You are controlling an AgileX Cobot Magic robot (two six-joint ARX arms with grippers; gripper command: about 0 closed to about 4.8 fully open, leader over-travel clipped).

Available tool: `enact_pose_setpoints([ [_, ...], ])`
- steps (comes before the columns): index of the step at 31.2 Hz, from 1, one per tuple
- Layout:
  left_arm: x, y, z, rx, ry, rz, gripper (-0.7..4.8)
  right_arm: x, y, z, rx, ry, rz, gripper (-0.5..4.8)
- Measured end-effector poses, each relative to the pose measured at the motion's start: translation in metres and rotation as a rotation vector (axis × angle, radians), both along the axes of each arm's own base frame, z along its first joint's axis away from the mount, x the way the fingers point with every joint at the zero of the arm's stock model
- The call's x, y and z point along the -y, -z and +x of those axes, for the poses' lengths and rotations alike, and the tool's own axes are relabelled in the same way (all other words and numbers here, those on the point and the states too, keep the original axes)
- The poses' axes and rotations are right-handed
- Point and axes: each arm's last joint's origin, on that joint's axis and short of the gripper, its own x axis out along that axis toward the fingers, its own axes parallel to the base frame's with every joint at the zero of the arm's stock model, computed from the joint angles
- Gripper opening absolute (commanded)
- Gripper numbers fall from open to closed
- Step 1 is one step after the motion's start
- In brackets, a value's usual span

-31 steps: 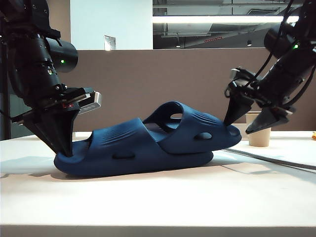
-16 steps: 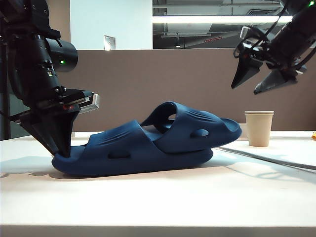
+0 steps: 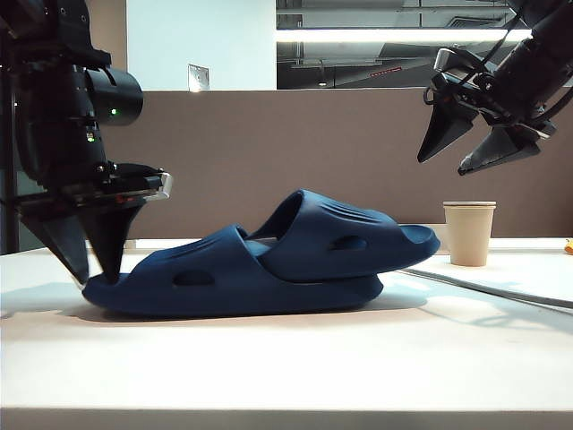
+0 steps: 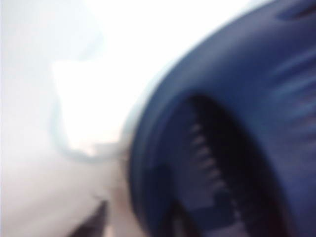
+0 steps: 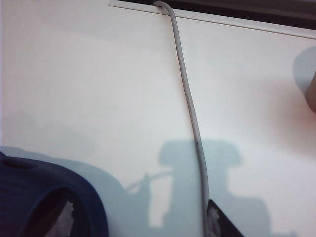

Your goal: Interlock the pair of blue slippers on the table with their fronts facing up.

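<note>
Looks basically done from here: the pair of dark navy moulded foam slippers (image 3: 260, 264) sits nested, straps up, on the matte off-white tabletop (image 3: 286, 358). My left hand (image 3: 87, 260) has its fingers apart right at one toe end, holding nothing. My right hand (image 3: 466, 148) hangs wide apart, well above the other toe end. Ribbed straps, oval side holes, chunky soles.

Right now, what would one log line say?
slippers: interlocked on table | left end effector: open at one toe | right end effector: open, raised above other toe
</note>
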Motion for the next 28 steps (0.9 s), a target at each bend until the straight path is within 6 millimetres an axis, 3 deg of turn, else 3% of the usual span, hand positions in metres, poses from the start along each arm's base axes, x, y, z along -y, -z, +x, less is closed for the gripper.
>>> enact_pose_setpoints([
  [11, 0.003, -0.046, 0.013, 0.096, -0.014, -0.026, 2.88, 0.001, -0.015, -0.010, 0.040, -0.014, 0.015, 3.43],
  [16, 0.001, -0.086, 0.004, 0.215, -0.009, -0.111, 2.87, 0.003, -0.037, -0.024, 0.100, -0.014, 0.023, 3.43],
  [22, -0.004, -0.147, -0.030, 0.416, 0.016, -0.292, 2.87, 0.006, -0.066, -0.051, 0.176, -0.013, 0.033, 3.42],
  [28, -0.019, -0.211, -0.089, 0.660, 0.032, -0.384, 2.86, 0.013, -0.088, -0.097, 0.277, 0.011, 0.067, 3.42],
])
